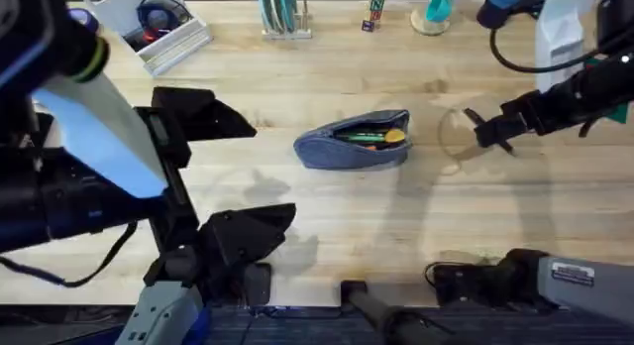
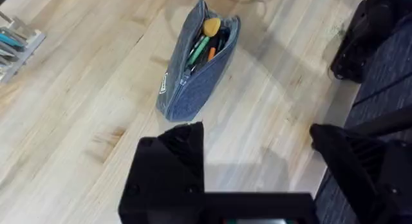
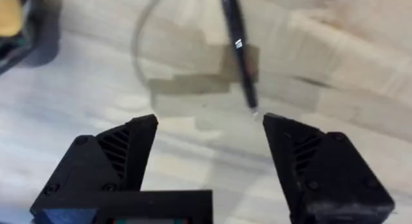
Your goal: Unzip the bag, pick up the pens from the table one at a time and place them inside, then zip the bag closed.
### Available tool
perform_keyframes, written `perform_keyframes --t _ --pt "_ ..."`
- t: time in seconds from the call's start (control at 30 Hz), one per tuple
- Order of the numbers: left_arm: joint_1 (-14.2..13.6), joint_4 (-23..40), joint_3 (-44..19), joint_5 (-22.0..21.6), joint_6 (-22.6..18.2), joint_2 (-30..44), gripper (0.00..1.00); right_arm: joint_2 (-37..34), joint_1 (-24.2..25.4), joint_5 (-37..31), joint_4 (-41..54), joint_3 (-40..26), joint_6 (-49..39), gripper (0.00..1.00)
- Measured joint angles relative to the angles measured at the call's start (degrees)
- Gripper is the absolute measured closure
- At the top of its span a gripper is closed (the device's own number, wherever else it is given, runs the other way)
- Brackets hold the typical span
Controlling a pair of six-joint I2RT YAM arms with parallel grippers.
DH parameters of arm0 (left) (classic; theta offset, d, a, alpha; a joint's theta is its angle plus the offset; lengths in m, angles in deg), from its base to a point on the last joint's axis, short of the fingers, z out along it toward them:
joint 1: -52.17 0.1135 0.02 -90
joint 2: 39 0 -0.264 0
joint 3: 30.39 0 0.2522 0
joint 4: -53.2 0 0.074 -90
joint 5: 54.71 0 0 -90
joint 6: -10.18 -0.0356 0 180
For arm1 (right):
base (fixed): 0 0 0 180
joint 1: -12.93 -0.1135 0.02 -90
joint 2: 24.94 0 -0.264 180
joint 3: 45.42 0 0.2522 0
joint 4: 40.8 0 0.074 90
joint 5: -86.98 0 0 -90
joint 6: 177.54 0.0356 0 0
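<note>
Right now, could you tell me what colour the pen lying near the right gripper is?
Black, with a shiny clip; the pen shows best in the right wrist view.

Both grippers — left (image 1: pixel 238 176), right (image 3: pixel 209 130) — hover with jaws spread wide.

Overhead and left wrist share the bag (image 1: pixel 355 140).

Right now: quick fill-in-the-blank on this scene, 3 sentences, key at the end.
1. The bag zipper is ____.
2. The pen in front of the right tool lies on the ____.
3. The right tool's fingers stand ____, holding nothing.

Missing words: open; table; open
</note>
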Motion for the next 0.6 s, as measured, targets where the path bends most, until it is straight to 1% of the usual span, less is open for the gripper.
perform_keyframes --t 0.17,0.4,0.6 --pt "0.0 0.0 0.0 0.0 0.0 0.0 0.006 -2.01 1.76 -0.14 -4.69 0.01 -2.82 0.004" --pt "0.0 0.0 0.0 0.0 0.0 0.0 0.006 -7.6 1.78 -0.17 -6.4 0.01 -7.49 0.004" --pt "0.0 0.0 0.0 0.0 0.02 0.0 0.006 -12.79 1.78 -0.17 -8.94 0.01 -9.29 0.004"
